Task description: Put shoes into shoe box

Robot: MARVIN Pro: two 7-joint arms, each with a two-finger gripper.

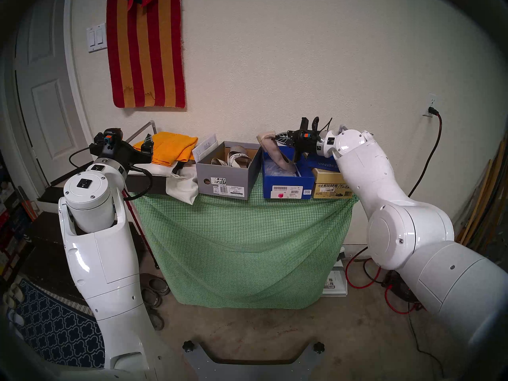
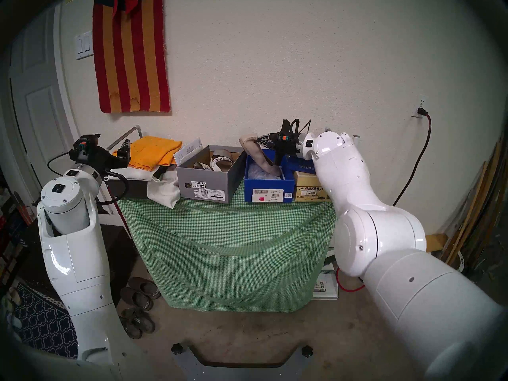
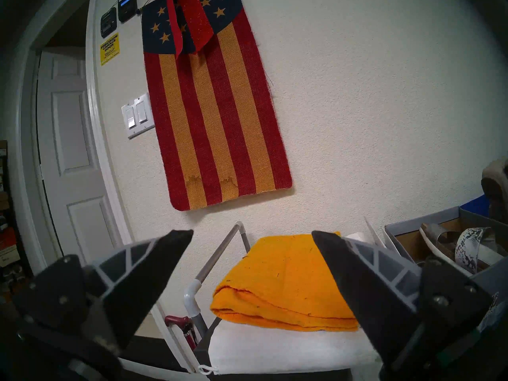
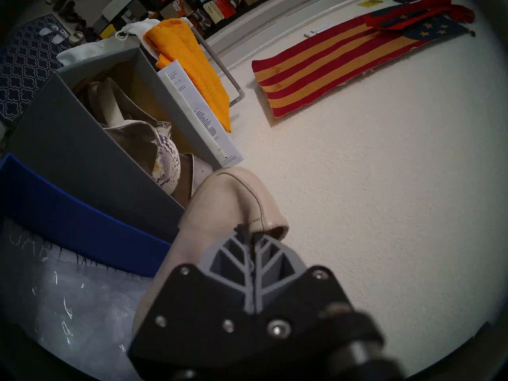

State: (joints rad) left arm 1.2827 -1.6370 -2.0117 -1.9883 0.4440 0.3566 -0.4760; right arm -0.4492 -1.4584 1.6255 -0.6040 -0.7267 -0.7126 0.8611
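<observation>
Green-clothed table [image 1: 242, 234]: your right gripper [image 4: 251, 234] pinches the flat [image 1: 275, 153] by its heel rim, toe seemingly in the blue box [image 1: 287, 184]; lower gently. Left gripper [image 3: 251, 241] stands spread, empty.

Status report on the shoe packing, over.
Left gripper open, idle. Right gripper shut on beige flat, toe down in blue box. Nothing blocking.

— How were the head views set?
— The green-draped table [image 1: 242, 234] was faced from above, well back; nearly one picture was given twice.
— The wrists?
— Close in; the grey shoe box [image 3: 428, 223] [image 4: 68, 141] was shared.
</observation>
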